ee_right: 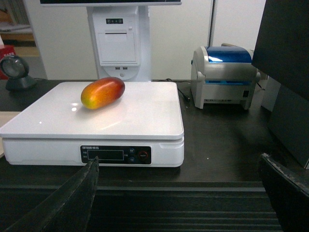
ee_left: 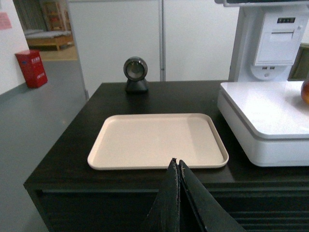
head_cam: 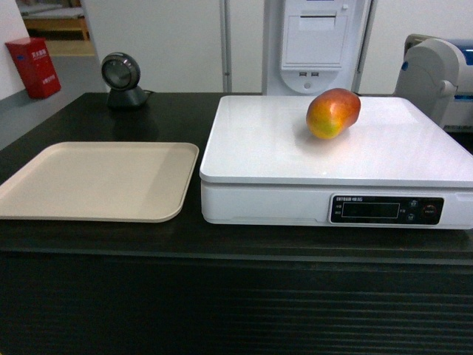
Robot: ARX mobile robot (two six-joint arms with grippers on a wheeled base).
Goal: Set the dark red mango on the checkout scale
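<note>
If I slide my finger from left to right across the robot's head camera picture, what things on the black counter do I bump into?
Beige tray → white scale → dark red mango lying on the scale's platter → grey printer at the far right edge. The round black scanner stands behind the tray, so it has no clear place in the order.

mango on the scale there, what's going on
Nothing is being handled right now. The mango lies on its side on the white scale on the black counter, with an empty beige tray beside it. The left hand is shut and empty, back from the tray. The right hand is open in front of the scale, touching nothing.
</note>
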